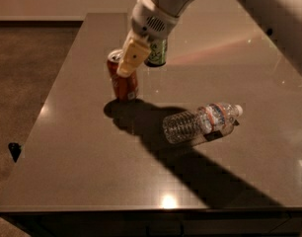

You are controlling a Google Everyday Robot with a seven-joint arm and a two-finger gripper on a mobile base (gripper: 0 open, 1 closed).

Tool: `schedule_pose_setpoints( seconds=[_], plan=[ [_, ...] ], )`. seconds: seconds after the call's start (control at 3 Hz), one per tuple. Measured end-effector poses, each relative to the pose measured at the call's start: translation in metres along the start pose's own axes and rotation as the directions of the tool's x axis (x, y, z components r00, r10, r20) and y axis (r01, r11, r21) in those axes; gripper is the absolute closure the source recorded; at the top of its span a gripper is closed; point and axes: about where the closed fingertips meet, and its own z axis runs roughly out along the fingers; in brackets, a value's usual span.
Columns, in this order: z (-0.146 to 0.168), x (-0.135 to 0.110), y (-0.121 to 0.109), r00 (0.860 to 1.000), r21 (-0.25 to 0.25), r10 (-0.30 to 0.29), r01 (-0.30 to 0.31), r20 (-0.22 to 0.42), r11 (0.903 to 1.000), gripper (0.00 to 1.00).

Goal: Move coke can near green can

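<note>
Hand (124,72) around tilted coke can (125,88)

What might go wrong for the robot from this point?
The end effector grips the coke can, which looks tilted; it might slip or tip when set down. The green can stands close behind, so the carried can may knock it over. The lying water bottle might roll if bumped.

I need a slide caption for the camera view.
The gripper holds the coke can beside the green can; a plastic bottle lies on the table.
</note>
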Motion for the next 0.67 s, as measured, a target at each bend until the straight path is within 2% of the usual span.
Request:
schedule_pose_setpoints(
  seconds=[0.33,0.67],
  plan=[
    [-0.033,0.016,-0.047,0.996,0.086,0.081,-0.084,0.030,0.9928,1.00],
    [-0.065,0.043,-0.089,0.983,0.168,0.168,-0.177,0.068,0.9696,1.00]
  ],
)
